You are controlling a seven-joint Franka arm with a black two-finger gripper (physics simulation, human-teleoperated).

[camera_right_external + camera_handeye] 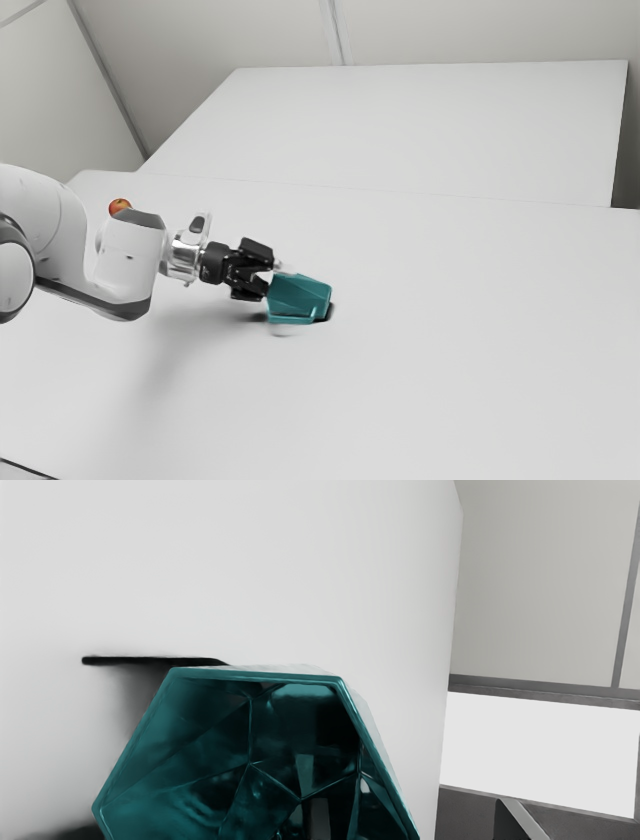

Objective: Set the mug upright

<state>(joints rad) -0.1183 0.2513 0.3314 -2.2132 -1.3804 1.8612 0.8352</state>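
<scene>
Exterior view: the teal mug [298, 298] is tipped sideways at the desk [450, 350], its mouth [250, 760] facing the claw [270, 277], perhaps so the rim [257, 674] offers a hold for righting it. Whether the claw is open or gripping, I can't tell.

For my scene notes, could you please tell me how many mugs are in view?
1: the teal mug, right at the gripper, its opening facing the wrist camera. The arm could hide others.
</scene>
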